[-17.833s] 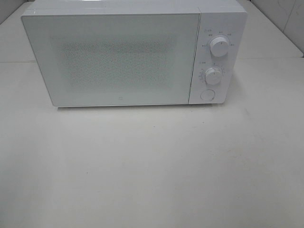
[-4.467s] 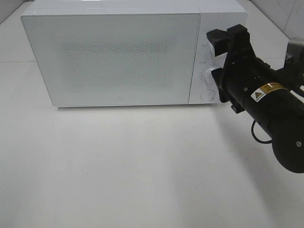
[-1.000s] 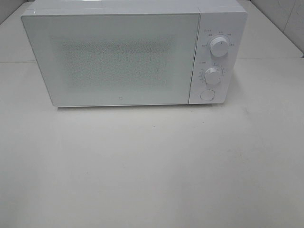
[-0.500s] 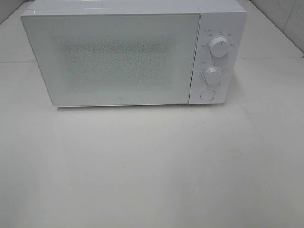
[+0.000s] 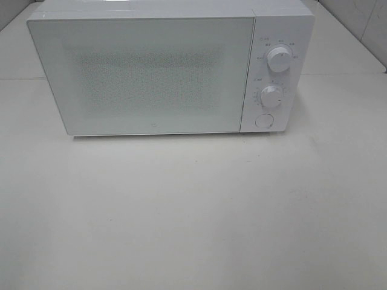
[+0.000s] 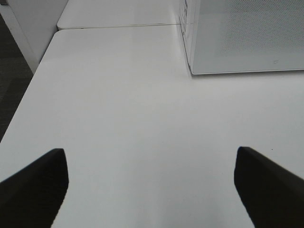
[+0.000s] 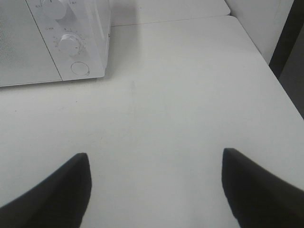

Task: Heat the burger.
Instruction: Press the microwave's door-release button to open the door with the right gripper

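High camera: you see only the closed microwave [image 5: 297, 36] on the table [image 5: 193, 211]; the burger shows nowhere, possibly behind that frosted door [image 5: 151, 72]. If heating is running, leave the lower dial [image 5: 271, 96] alone and keep both arms clear. Left wrist: your left gripper [image 6: 152, 187] hangs spread, empty, off the door's corner. Right wrist: your right gripper [image 7: 156, 190] hangs spread, empty, short of that dial; no burger near either.

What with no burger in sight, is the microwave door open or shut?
Shut. The microwave door sits flush beside the control panel, with no gap showing. What is inside, cannot tell.
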### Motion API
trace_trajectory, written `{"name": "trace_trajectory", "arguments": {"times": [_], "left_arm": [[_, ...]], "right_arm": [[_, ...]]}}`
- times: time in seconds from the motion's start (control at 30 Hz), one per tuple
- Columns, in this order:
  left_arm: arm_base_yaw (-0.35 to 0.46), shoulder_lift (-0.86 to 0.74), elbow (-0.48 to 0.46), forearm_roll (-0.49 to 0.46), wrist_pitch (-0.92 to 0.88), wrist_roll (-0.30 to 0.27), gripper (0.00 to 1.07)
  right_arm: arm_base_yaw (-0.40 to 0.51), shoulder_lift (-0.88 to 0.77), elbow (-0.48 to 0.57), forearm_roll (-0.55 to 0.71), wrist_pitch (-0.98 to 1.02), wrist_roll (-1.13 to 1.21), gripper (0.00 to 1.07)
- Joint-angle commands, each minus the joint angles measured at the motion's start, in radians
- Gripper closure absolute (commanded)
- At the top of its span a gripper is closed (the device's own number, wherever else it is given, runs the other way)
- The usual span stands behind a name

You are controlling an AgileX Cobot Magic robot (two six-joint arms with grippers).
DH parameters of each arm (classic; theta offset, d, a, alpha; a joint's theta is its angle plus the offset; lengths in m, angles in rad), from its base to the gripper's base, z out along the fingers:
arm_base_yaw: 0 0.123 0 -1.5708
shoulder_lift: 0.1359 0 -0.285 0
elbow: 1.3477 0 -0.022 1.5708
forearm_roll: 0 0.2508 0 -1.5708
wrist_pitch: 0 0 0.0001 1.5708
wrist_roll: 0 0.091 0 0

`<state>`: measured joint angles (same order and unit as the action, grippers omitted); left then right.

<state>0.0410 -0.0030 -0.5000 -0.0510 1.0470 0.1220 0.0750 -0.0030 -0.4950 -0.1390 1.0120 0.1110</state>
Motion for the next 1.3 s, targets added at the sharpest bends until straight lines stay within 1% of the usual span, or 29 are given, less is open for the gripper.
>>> {"name": "trace_trajectory", "arguments": {"times": [0.03, 0.17, 0.23, 0.27, 0.3, 0.37, 0.47, 0.57, 0.6, 0.67, 0.73, 0.77, 0.83, 0.87, 0.93, 1.0, 1.03, 1.1, 1.17, 1.2, 1.27, 1.3], "left_arm": [[0.003, -0.022, 0.003, 0.000, -0.010, 0.000, 0.17], [0.003, -0.022, 0.003, 0.000, -0.010, 0.000, 0.17], [0.003, -0.022, 0.003, 0.000, -0.010, 0.000, 0.17], [0.003, -0.022, 0.003, 0.000, -0.010, 0.000, 0.17], [0.003, -0.022, 0.003, 0.000, -0.010, 0.000, 0.17], [0.003, -0.022, 0.003, 0.000, -0.010, 0.000, 0.17], [0.003, -0.022, 0.003, 0.000, -0.010, 0.000, 0.17], [0.003, -0.022, 0.003, 0.000, -0.010, 0.000, 0.17], [0.003, -0.022, 0.003, 0.000, -0.010, 0.000, 0.17], [0.003, -0.022, 0.003, 0.000, -0.010, 0.000, 0.17], [0.003, -0.022, 0.003, 0.000, -0.010, 0.000, 0.17], [0.003, -0.022, 0.003, 0.000, -0.010, 0.000, 0.17], [0.003, -0.022, 0.003, 0.000, -0.010, 0.000, 0.17], [0.003, -0.022, 0.003, 0.000, -0.010, 0.000, 0.17], [0.003, -0.022, 0.003, 0.000, -0.010, 0.000, 0.17], [0.003, -0.022, 0.003, 0.000, -0.010, 0.000, 0.17], [0.003, -0.022, 0.003, 0.000, -0.010, 0.000, 0.17], [0.003, -0.022, 0.003, 0.000, -0.010, 0.000, 0.17], [0.003, -0.022, 0.003, 0.000, -0.010, 0.000, 0.17], [0.003, -0.022, 0.003, 0.000, -0.010, 0.000, 0.17], [0.003, -0.022, 0.003, 0.000, -0.010, 0.000, 0.17], [0.003, -0.022, 0.003, 0.000, -0.010, 0.000, 0.17]], "right_arm": [[-0.007, -0.028, -0.002, -0.001, -0.010, -0.013, 0.29], [-0.007, -0.006, -0.013, -0.001, 0.003, -0.024, 0.28], [-0.007, 0.038, -0.045, -0.008, 0.005, -0.025, 0.29], [-0.007, 0.038, -0.045, -0.008, 0.005, -0.025, 0.29], [-0.007, 0.076, -0.068, -0.016, -0.006, -0.027, 0.29], [-0.007, 0.098, -0.073, -0.024, -0.016, -0.027, 0.29], [-0.007, 0.205, -0.079, -0.027, -0.099, -0.027, 0.31], [-0.007, 0.228, -0.079, -0.027, -0.122, -0.027, 0.31], [-0.007, 0.275, -0.079, -0.027, -0.171, -0.020, 0.31], [-0.007, 0.297, -0.079, -0.027, -0.203, -0.013, 0.31], [-0.007, 0.363, -0.079, -0.028, -0.297, 0.006, 0.31], [-0.007, 0.363, -0.079, -0.028, -0.297, 0.006, 0.31], [-0.007, 0.462, -0.079, -0.032, -0.388, 0.015, 0.31], [-0.007, 0.462, -0.079, -0.032, -0.388, 0.015, 0.31], [-0.007, 0.538, -0.079, -0.034, -0.469, 0.031, 0.31], [-0.007, 0.559, -0.079, -0.034, -0.494, 0.038, 0.32], [-0.007, 0.609, -0.078, -0.034, -0.562, 0.050, 0.33], [-0.007, 0.628, -0.078, -0.034, -0.590, 0.053, 0.33], [-0.007, 0.698, -0.078, -0.034, -0.683, 0.060, 0.36], [-0.007, 0.698, -0.078, -0.034, -0.683, 0.060, 0.36], [-0.007, 0.761, -0.078, -0.034, -0.753, 0.075, 0.40], [-0.007, 0.761, -0.078, -0.034, -0.753, 0.075, 0.40]]}}
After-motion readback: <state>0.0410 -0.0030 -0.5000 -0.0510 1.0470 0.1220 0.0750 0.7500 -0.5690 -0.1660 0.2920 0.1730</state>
